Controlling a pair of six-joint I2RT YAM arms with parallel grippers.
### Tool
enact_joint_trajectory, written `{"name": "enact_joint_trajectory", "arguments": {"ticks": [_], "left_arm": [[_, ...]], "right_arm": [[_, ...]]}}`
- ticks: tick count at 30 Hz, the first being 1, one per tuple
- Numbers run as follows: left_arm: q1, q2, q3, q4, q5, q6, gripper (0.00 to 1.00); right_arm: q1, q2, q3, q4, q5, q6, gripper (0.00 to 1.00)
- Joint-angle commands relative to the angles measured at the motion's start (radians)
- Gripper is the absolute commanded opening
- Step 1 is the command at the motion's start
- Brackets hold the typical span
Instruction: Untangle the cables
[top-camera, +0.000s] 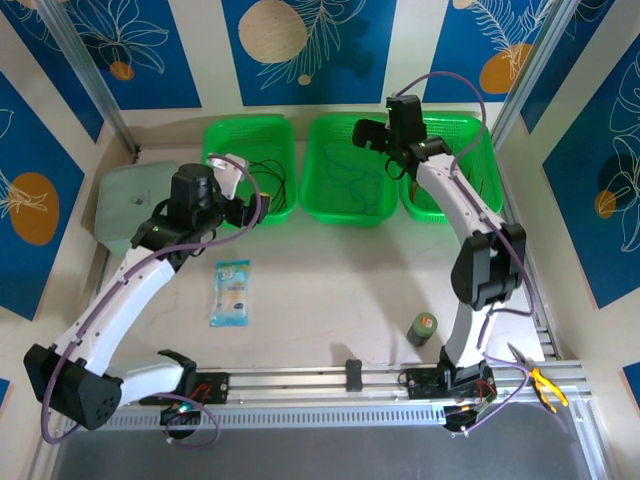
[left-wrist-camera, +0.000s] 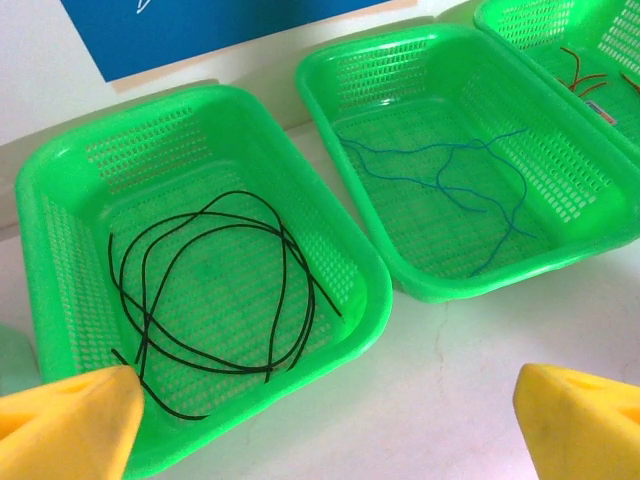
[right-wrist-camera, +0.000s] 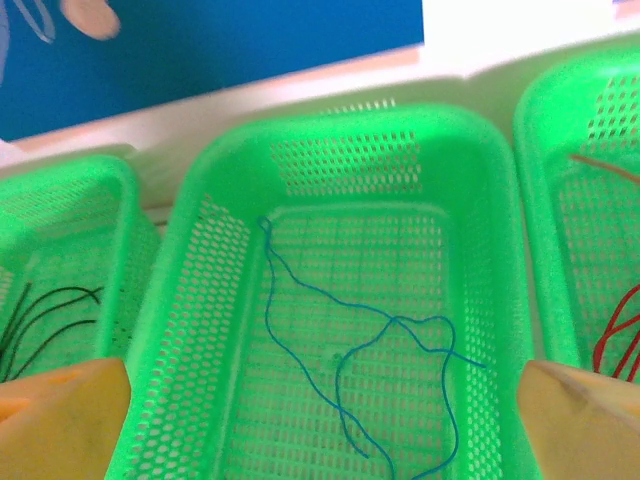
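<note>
Right fingers were spread wide, empty | blue cable lay dead ahead between them in the middle basket, running lengthwise | left fingers spread too, facing the black cable in the left basket

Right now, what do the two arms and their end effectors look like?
The left arm and right arm have white links and black joints; a purple cable runs along each. The left end effector and right end effector have blunt yellow fingers.
</note>
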Motion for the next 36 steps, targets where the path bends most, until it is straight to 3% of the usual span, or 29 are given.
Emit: {"name": "enact_joint_trajectory", "arguments": {"ticks": [1, 6, 10, 14, 19, 21, 26, 30, 36], "left_arm": [[0.020, -0.034, -0.026, 0.020, 0.008, -0.024, 0.99], [0.072, -0.107, -0.120, 0.098, -0.015, -0.064, 1.00], [0.093, -0.181, -0.227, 0.203, -0.118, -0.062, 1.00], [0.105, -0.222, -0.354, 0.294, -0.252, -0.063, 1.00], [0.106, -0.290, -0.601, 0.592, -0.351, 0.024, 1.00], [0.108, -0.309, -0.715, 0.762, -0.404, 0.032, 1.00], [0.107, -0.241, -0.918, 1.129, -0.355, 0.014, 1.00], [0.108, -0.150, -0.919, 1.176, -0.297, 0.051, 1.00], [0.107, -0.070, -0.900, 1.206, -0.343, 0.127, 1.00]], "right_arm": [[-0.019, -0.105, -0.100, 0.112, -0.007, -0.050, 0.99], [-0.086, -0.315, -0.355, 0.308, -0.091, -0.096, 0.99], [-0.157, -0.468, -0.591, 0.484, -0.084, -0.156, 0.99], [-0.270, -0.570, -0.779, 0.550, -0.090, -0.153, 0.99], [-0.417, -0.680, -1.038, 0.715, -0.203, -0.115, 0.99], [-0.455, -0.690, -1.105, 0.745, -0.217, -0.105, 0.99], [-0.470, -0.626, -1.204, 0.852, -0.225, -0.120, 0.99], [-0.469, -0.554, -1.252, 0.957, -0.191, -0.120, 0.99], [-0.464, -0.503, -1.260, 1.059, -0.192, -0.157, 0.99]]}}
